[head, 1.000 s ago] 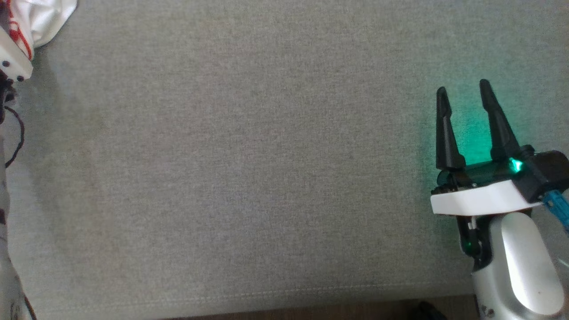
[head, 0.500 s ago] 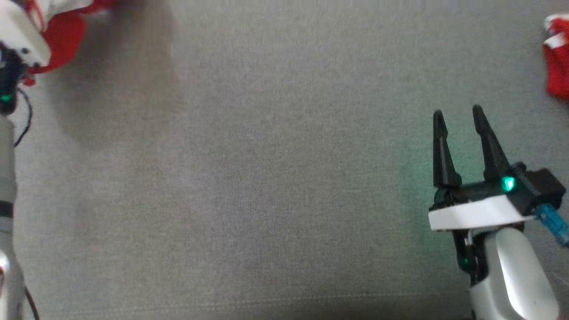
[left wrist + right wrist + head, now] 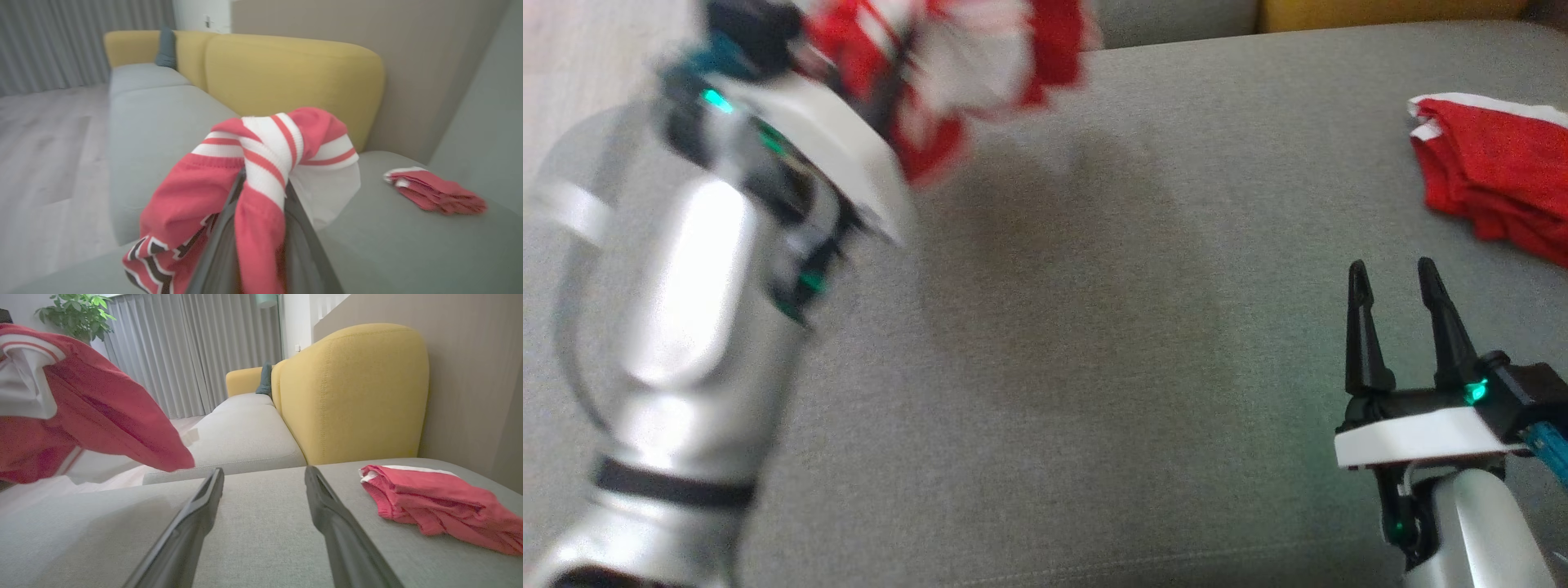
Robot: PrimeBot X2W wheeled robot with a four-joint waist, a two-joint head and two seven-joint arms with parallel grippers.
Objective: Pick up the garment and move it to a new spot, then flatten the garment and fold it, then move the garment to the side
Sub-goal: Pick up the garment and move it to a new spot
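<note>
A red and white striped garment point(image 3: 964, 65) hangs bunched in the air above the grey sofa seat point(image 3: 1078, 343), at the head view's upper left. My left gripper point(image 3: 261, 192) is shut on the garment point(image 3: 261, 159), whose cloth drapes over both fingers and hides their tips. The same garment point(image 3: 81, 404) fills the left of the right wrist view. My right gripper point(image 3: 1393, 282) stands open over the seat at the lower right, nothing between its fingers point(image 3: 192, 522).
A second red garment with white trim point(image 3: 1494, 184) lies folded on the seat at the far right point(image 3: 433, 502). Yellow backrests point(image 3: 286, 77) rise behind the seat. Pale floor point(image 3: 45, 143) lies off the sofa's left end.
The head camera has tilted up and the whole picture shifted. My left arm has swung in from the left edge, carrying the garment up and toward the middle. The right gripper stays open.
</note>
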